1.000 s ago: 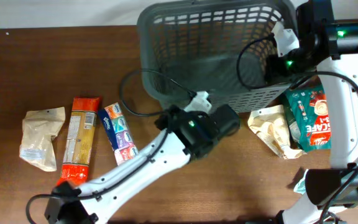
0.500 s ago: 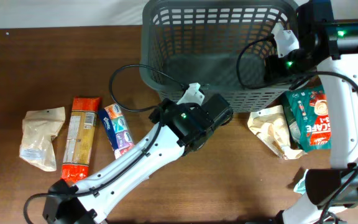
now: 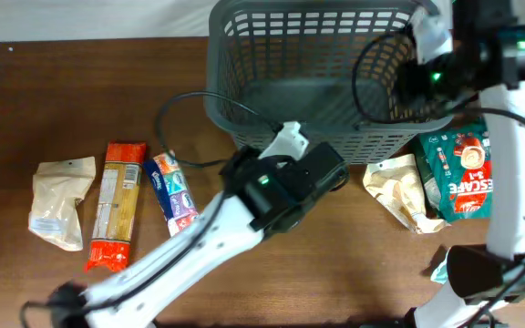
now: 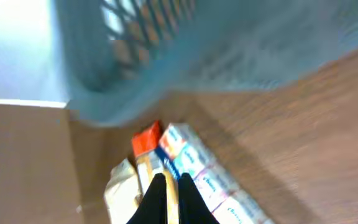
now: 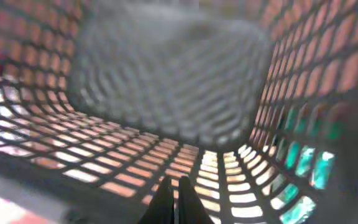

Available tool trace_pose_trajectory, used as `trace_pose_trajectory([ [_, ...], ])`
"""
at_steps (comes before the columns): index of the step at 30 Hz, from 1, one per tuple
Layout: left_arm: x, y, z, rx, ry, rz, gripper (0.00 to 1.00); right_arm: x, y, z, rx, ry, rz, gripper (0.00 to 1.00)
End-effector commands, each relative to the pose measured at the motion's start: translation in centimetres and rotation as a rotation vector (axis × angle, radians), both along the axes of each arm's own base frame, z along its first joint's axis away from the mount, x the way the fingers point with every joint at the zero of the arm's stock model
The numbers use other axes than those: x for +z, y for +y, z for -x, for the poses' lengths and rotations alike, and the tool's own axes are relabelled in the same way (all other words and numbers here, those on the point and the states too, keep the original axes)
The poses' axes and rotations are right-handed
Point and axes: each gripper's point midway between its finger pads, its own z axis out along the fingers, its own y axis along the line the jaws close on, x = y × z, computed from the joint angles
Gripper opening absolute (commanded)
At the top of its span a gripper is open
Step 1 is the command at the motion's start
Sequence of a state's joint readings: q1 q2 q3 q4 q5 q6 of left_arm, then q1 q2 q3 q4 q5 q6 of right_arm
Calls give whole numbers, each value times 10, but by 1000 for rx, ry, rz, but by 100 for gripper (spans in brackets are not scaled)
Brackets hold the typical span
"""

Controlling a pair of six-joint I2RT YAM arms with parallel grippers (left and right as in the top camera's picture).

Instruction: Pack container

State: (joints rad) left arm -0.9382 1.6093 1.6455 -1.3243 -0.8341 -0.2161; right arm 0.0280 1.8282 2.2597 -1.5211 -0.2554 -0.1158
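From overhead, the large dark grey slotted plastic basket (image 3: 221,64) sits at the far edge of the desk (image 3: 25,109) with nothing visible inside. The right arm reaches into its right end, and the left arm hangs just before its near wall. The left wrist view shows the left fingers (image 4: 160,200) pressed together and empty. The blue-and-white tissue pack (image 4: 197,169) lies just ahead, its long axis running away from them, so the left arm looks nearer it. The right wrist view shows the right fingers (image 5: 165,194) likewise closed and empty, above the basket's lattice floor.
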Motion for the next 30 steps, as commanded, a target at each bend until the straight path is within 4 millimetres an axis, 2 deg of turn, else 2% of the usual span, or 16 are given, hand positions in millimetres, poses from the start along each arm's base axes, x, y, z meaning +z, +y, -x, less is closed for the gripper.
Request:
trace_pose_trajectory([
  [1, 75, 5, 15, -31, -117, 248, 2, 45, 7, 3, 25, -126, -25, 4],
  [4, 116, 11, 27, -60, -178, 404, 1, 65, 1, 10, -14, -164, -16, 4],
  [6, 141, 19, 34, -68, -234, 487, 2, 70, -13, 14, -98, -170, 29, 4],
  [10, 185, 47, 54, -77, -352, 638, 2, 71, -65, 23, -412, -157, 185, 3],
  [13, 210, 78, 68, -47, -448, 694, 2, 73, -106, 38, -687, -150, 302, 4],
  [15, 219, 103, 74, 11, -518, 676, 2, 76, -118, 41, -776, -164, 316, 4],
  [19, 227, 156, 81, 179, -634, 561, 2, 79, -132, 46, -914, -177, 263, 4],
  [21, 225, 175, 82, 260, -665, 496, 2, 79, -143, 48, -964, -175, 252, 4],
  [25, 213, 197, 76, 376, -669, 388, 2, 79, -172, 57, -1052, -166, 258, 3],
  [30, 177, 221, 56, 547, -626, 272, 1, 77, -217, 76, -1179, -142, 260, 4],
])
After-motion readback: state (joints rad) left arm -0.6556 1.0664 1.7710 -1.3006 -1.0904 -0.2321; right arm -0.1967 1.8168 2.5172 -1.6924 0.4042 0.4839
